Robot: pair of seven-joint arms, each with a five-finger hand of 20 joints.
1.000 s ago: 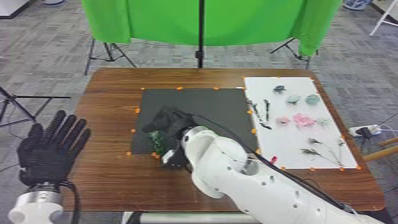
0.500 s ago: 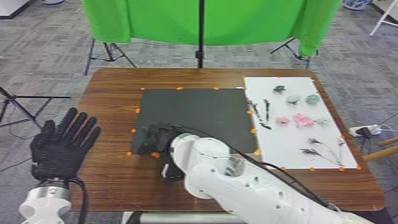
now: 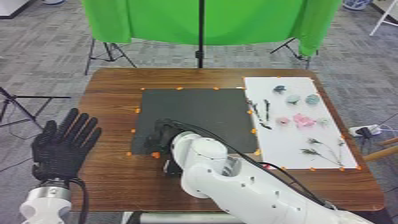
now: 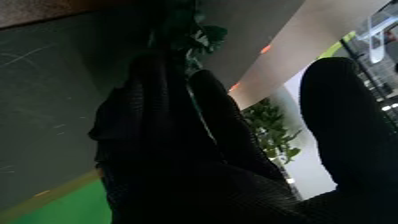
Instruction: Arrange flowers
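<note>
Green cloth hangs behind the brown bench. Pink flowers and loose stems lie on the white sheet; leaves sit by the right hand, over the black mat. Its fingers are straight, thumb wide, though I can't tell if a stem's between them. Pressing down might crush those leaves; a sideways sweep could drag them crooked.

- The black mat is offering room farther back.
- The right arm is partly blocking the mat's near edge.
- Flowers are obstructing the white sheet.
</note>
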